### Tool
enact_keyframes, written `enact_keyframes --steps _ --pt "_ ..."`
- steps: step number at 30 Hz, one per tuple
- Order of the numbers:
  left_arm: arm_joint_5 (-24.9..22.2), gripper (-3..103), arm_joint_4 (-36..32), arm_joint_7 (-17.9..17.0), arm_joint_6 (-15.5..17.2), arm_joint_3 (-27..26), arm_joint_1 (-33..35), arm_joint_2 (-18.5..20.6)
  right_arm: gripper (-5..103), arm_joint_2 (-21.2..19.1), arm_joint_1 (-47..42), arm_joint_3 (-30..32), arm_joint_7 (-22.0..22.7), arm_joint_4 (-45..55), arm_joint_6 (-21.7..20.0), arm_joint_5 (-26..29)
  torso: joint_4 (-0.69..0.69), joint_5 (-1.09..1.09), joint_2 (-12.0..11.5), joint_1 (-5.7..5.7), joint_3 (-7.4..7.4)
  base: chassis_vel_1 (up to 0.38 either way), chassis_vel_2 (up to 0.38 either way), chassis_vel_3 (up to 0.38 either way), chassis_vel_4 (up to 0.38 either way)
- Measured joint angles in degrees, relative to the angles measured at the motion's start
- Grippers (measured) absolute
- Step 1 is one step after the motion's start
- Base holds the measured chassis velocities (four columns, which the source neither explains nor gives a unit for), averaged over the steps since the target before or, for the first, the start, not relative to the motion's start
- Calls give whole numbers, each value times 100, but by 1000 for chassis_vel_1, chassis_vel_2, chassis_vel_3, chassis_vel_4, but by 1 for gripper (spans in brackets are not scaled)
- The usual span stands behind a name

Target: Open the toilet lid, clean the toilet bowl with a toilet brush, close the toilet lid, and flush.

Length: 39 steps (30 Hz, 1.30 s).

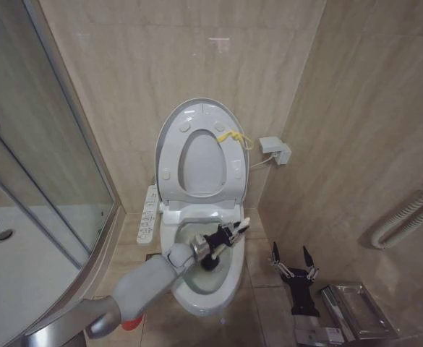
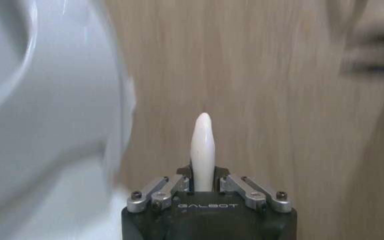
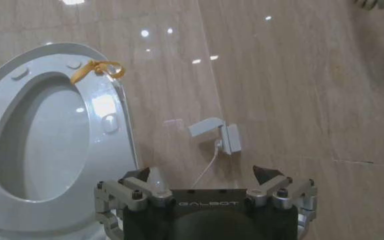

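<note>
Left wrist view: "GALBOT" claw (image 2: 203, 186) grips toilet brush (image 2: 203, 150).

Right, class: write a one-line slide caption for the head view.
Left gripper holds the toilet brush in the toilet bowl, toilet lid raised; right gripper idles open beside it.

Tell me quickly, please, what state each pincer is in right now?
Left pincer: closed on the toilet brush handle, over the toilet bowl.
Right pincer: open, holding nothing, parked low beside the toilet.
</note>
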Motion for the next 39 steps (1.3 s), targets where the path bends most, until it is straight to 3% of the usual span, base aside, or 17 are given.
enact_keyframes --steps 3,4,6,8,9,12,15,18,22,23,26,31,35,36,39 --pt "51 20 346 -1 -73 45 69 -12 100 -5 -33 -7 -2 36 9 0 9 -3 0 1 1 0 0 0 0" --pt "46 20 377 -6 -79 25 105 -37 100 -9 -46 -8 -7 60 11 -1 5 -3 0 0 -1 0 0 0 0" --pt "-12 20 265 -40 -68 18 145 -54 100 -18 -65 -4 -9 87 13 -1 8 -2 0 0 0 0 0 0 0" --pt "-267 20 -328 -117 23 121 156 -111 100 -25 -102 35 -8 141 13 6 12 1 -1 2 2 0 0 0 0" --pt "-406 20 -628 -130 59 179 131 -147 100 -22 -120 48 -8 164 13 7 2 -2 -1 1 1 0 0 0 0" --pt "-540 20 -882 -113 74 238 114 -158 100 -17 -151 63 -7 196 13 8 -5 -4 0 0 0 0 0 0 0" --pt "-436 20 -587 -59 15 239 160 -108 100 -17 -160 48 -7 210 13 7 -2 -2 0 0 0 -15 -56 -9 1" --pt "-306 19 -112 -60 -66 205 229 -34 100 -30 -176 16 -11 219 14 5 13 0 -1 1 1 0 0 0 0" --pt "-387 19 -501 -102 -45 126 179 -115 100 -35 -177 39 -13 219 18 5 11 1 -1 2 2 0 0 0 0" --pt "-431 19 -662 -114 -40 115 116 -191 100 -24 -177 57 -12 223 18 7 -1 -4 0 1 0 0 0 0 0" --pt "-389 19 -515 -112 -64 148 52 -264 100 -13 -172 65 -9 235 16 11 -6 -2 1 0 -1 -17 -19 -7 -3" --pt "-185 19 479 -196 -176 198 75 -310 100 -33 -180 21 -21 243 14 8 11 -1 0 1 0 -22 -32 2 -4" --pt "-322 19 158 -324 -112 179 34 -357 100 -33 -179 19 -30 233 21 8 11 -1 -1 2 2 0 0 0 0" --pt "-371 19 -89 -326 -105 169 -26 -428 100 -24 -173 22 -31 226 21 7 2 -2 -1 1 1 0 0 0 0" --pt "-387 19 -2 -275 -116 244 -69 -449 100 -10 -179 20 -31 238 23 8 -4 -2 0 0 -1 0 0 0 0"
